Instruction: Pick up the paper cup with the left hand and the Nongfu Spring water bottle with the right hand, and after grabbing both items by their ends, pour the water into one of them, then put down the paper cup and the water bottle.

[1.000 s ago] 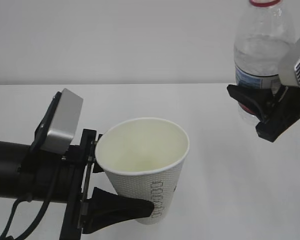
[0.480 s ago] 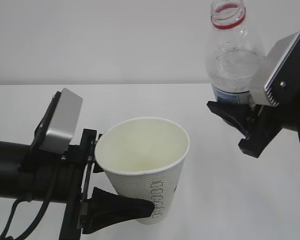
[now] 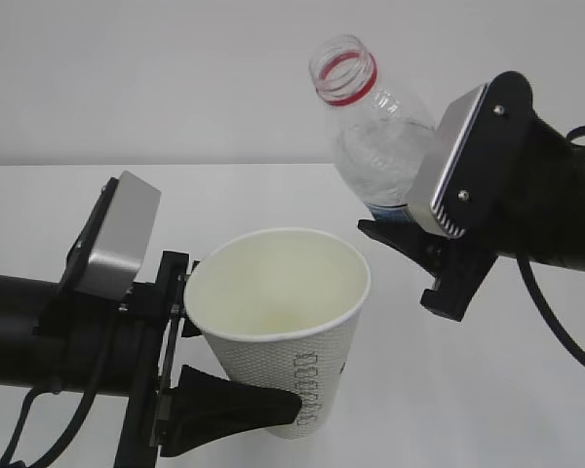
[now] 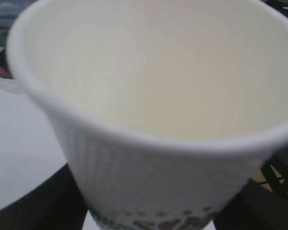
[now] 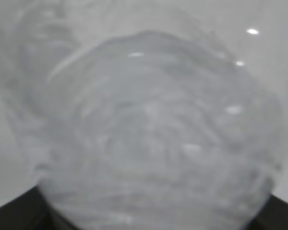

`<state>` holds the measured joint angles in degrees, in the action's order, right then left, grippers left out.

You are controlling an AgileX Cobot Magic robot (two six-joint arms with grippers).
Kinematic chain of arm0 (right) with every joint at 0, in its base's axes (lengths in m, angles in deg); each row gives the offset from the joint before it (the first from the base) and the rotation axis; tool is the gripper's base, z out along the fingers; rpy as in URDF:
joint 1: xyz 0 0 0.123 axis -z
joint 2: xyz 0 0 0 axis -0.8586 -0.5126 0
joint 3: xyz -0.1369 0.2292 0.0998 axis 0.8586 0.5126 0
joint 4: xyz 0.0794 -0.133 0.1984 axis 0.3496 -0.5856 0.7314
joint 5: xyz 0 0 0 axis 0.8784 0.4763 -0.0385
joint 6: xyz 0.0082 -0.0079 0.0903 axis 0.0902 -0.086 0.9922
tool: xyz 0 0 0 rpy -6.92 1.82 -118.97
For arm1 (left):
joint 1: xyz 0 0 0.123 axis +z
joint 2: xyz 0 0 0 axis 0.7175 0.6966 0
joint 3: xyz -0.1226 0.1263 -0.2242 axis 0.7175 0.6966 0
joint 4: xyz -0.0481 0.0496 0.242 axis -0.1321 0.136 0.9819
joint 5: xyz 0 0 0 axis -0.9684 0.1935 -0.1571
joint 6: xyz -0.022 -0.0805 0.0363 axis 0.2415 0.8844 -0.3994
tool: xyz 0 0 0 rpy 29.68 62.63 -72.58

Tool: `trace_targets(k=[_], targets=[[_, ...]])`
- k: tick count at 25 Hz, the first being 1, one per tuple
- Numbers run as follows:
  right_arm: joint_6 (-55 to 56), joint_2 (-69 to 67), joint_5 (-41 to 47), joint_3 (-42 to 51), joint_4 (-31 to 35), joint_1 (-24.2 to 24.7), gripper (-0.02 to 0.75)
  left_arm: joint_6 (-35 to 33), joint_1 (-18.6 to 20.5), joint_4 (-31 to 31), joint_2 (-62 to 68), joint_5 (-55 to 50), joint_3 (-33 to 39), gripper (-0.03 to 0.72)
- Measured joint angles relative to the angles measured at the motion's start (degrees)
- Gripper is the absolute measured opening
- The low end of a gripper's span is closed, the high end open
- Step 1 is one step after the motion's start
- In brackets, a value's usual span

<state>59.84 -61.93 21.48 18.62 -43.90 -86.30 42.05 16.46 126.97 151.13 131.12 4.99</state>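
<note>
A: Largest first: what carries the scene?

B: A white bench [image 3: 468,409], seen from the side, with both arms above it.

A: And the arm on the left?

B: The left hand [image 3: 200,341], the end effector with the grey box module, is clamped around the lower part of the paper cup [image 3: 283,322]. One black finger [image 3: 229,409] wraps the cup's base; the cup stands upright, mouth open, clear of the bench as far as I can tell. Its wrist view shows the cup [image 4: 153,124] filling the frame, the inside pale and dry-looking.

A: The arm on the right?

B: The right hand [image 3: 409,244], the end effector with the screwed grey plate, grips the Nongfu Spring water bottle [image 3: 375,136] at its lower end. The bottle tilts left, its uncapped red-ringed mouth above and just right of the cup's rim. No stream shows. The right wrist view gives only a blurred bottle wall [image 5: 149,134].
</note>
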Motion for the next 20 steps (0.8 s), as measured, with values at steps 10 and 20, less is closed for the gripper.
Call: trace_targets(k=[10, 20], targets=[[-6.8, -3.8, 0.5, -3.9, 0.0, -3.4, 0.494, 0.0, 0.0, 0.0, 0.0, -1.3, 0.0, 0.517], [-14.0, -4.8, -0.4, -4.5, 0.0, -3.5, 0.494, 0.0, 0.0, -0.3, 0.0, -1.3, 0.0, 0.517]])
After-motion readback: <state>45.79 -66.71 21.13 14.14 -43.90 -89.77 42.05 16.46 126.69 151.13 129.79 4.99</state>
